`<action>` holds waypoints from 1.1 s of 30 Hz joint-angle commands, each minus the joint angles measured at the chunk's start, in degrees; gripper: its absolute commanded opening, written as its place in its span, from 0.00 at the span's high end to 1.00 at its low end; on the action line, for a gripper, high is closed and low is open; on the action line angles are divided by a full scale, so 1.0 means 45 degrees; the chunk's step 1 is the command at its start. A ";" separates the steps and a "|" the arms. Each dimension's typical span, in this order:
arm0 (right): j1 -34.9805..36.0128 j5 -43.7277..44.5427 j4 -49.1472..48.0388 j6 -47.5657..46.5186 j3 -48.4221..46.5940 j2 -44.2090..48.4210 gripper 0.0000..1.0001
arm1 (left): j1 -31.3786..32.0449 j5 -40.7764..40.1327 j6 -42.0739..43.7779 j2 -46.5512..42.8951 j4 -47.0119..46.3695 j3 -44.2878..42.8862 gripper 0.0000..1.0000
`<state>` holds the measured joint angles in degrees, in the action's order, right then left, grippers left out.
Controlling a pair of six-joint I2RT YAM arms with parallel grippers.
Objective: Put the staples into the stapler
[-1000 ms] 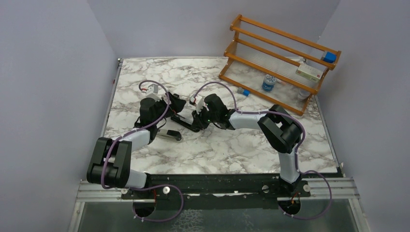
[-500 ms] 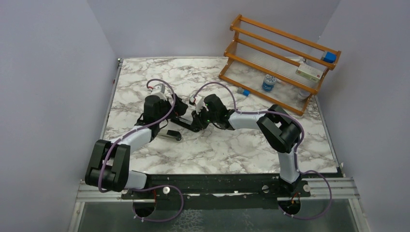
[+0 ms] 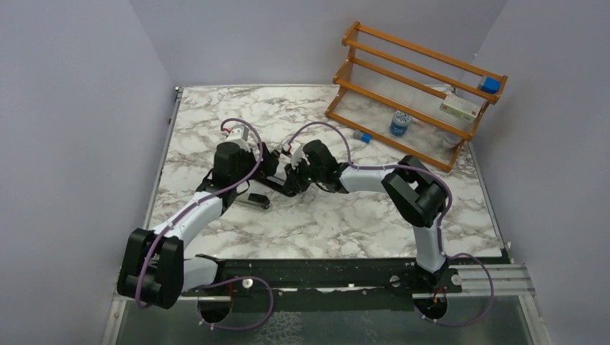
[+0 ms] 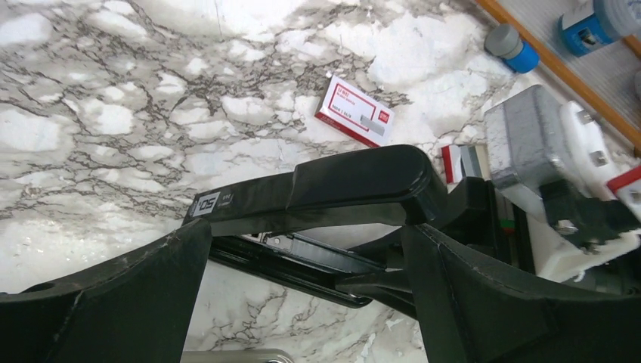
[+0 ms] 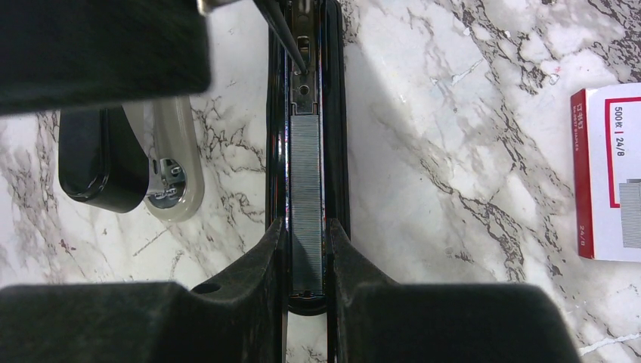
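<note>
The black stapler (image 3: 273,182) lies open in the middle of the table. Its lid (image 4: 355,181) is raised above the base. A silver-grey strip of staples (image 5: 306,189) sits in the channel of the base (image 5: 337,151). My right gripper (image 5: 306,257) is shut on the front end of the base, one finger on each side. My left gripper (image 4: 306,302) is wide open, its fingers (image 4: 484,302) straddling the raised lid. The red and white staples box (image 4: 355,110) lies on the marble just beyond, also at the right edge of the right wrist view (image 5: 608,174).
A black and beige hand tool (image 5: 128,170) lies close beside the stapler (image 3: 253,201). A wooden rack (image 3: 413,79) with a bottle and small boxes stands at the back right. A blue and grey cap (image 4: 512,47) lies in front of it.
My left arm has turned its open gripper a little at the stapler's lid. The right gripper and the stapler base have not moved.
</note>
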<state>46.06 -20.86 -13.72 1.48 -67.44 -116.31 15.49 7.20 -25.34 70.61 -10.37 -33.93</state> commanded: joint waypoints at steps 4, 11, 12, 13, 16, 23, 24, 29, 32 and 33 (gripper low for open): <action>0.0052 0.0456 0.1287 0.0032 0.0162 -0.0813 0.99 | -0.0066 -0.0628 -0.0398 -0.1456 -0.0821 0.0056 0.01; 0.0057 0.0488 0.1235 0.0014 0.0216 -0.0798 0.99 | -0.0129 -0.0819 -0.0771 -0.2817 -0.1216 0.0206 0.01; 0.0057 0.0485 0.1220 0.0018 0.0220 -0.0794 0.99 | -0.0149 -0.0895 -0.0818 -0.2922 -0.1131 0.0164 0.01; 0.0057 0.0467 0.1223 0.0011 0.0221 -0.0784 0.99 | -0.0178 -0.0982 -0.0821 -0.2945 -0.1011 0.0076 0.01; 0.0046 0.0338 0.1159 -0.0089 0.0278 -0.0661 0.96 | -0.0257 -0.1256 -0.0757 -0.2823 -0.0526 -0.0193 0.01; 0.0056 -0.0069 0.0677 -0.0687 0.0788 0.0034 0.64 | -0.0495 -0.2391 -0.1298 -0.2342 0.0449 -0.0255 0.01; 0.0052 -0.0046 0.0649 -0.0767 0.0846 0.0135 0.61 | -0.0595 -0.2456 -0.1450 -0.2264 0.0576 -0.0243 0.01; 0.0056 0.0020 0.0496 -0.0983 0.1295 0.0963 0.50 | -0.1224 -0.2263 -0.1945 -0.1691 0.0898 -0.0137 0.01; 0.0056 0.0150 0.0409 -0.1019 0.1764 0.1602 0.44 | -0.1483 -0.2050 -0.2067 -0.1336 0.0988 -0.0175 0.01; 0.0054 0.0215 0.0411 -0.0995 0.1881 0.1830 0.43 | -0.1541 -0.1942 -0.2059 -0.1147 0.1024 -0.0235 0.01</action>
<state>46.06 -20.91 -14.11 -2.04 -61.54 -112.40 9.89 -1.61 -33.01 63.51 -6.98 -33.76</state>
